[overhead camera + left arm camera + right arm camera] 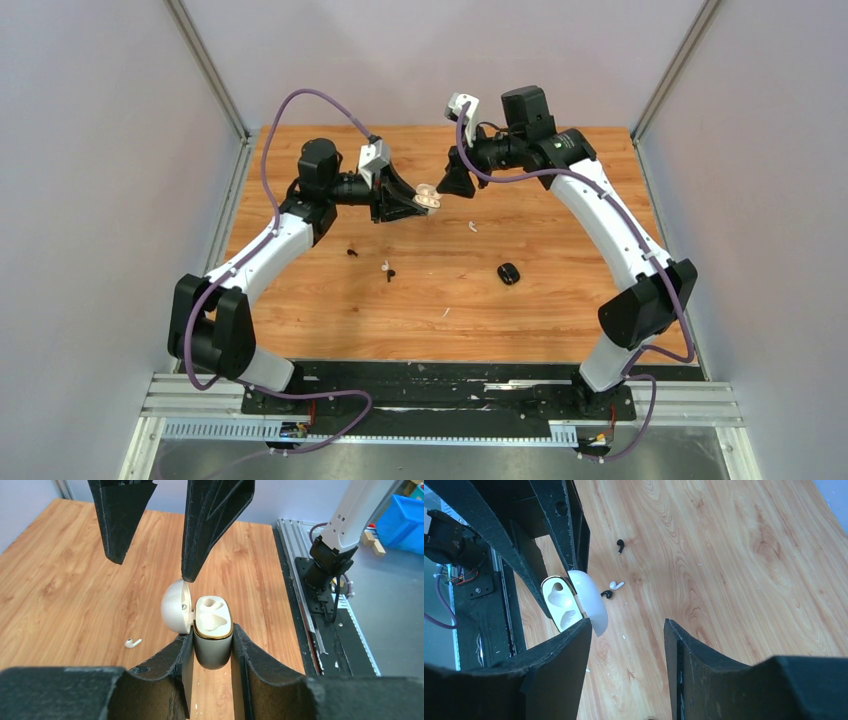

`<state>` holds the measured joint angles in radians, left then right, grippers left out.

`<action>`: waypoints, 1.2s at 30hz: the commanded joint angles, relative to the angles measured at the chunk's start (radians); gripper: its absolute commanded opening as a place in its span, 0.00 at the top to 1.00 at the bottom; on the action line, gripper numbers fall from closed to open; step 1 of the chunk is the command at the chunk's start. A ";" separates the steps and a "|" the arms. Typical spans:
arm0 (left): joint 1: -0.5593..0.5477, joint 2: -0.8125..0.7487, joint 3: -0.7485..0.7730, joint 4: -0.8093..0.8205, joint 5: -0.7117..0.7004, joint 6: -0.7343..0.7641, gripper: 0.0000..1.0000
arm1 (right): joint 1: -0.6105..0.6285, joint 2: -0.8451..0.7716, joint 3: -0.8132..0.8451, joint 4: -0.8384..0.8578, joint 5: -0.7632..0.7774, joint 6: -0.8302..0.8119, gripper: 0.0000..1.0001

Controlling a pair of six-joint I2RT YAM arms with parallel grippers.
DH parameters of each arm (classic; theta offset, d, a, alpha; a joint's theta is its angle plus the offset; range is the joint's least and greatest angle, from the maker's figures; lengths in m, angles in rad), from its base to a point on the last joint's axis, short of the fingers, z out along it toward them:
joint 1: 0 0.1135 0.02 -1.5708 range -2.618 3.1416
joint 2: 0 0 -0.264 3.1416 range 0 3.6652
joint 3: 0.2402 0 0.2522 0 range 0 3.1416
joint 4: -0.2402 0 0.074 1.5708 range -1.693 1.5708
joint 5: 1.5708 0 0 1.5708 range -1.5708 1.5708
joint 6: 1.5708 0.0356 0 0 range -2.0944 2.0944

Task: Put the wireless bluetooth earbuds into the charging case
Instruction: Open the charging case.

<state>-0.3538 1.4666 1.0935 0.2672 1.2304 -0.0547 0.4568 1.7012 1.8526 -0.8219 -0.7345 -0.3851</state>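
Four earbuds [385, 266] lie scattered; left gripper [212, 631] clamps the open case [213, 655], right gripper [627, 625] gapes empty.

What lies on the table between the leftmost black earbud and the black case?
A white earbud and a second black earbud, close together, nearer the leftmost black earbud than the black case. The top view shows it.

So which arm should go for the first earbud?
Right. The right fingers stand open and empty beside the case, while the left fingers are clamped on it, lid open, both slots empty. A white earbud lies loose near the right fingers.
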 commanded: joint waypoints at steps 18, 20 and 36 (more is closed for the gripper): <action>-0.008 0.015 -0.011 0.283 0.014 -0.265 1.00 | 0.041 -0.007 -0.012 0.051 -0.013 -0.057 0.57; -0.008 0.014 -0.011 0.286 0.014 -0.261 1.00 | 0.040 -0.004 -0.010 0.051 -0.013 -0.059 0.63; -0.001 0.005 0.082 -0.062 -0.174 -0.103 0.42 | 0.064 -0.019 -0.018 0.007 0.037 -0.191 1.00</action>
<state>-0.3531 1.4891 1.0973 0.3756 1.1435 -0.2668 0.4995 1.7012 1.8458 -0.8253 -0.7387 -0.4789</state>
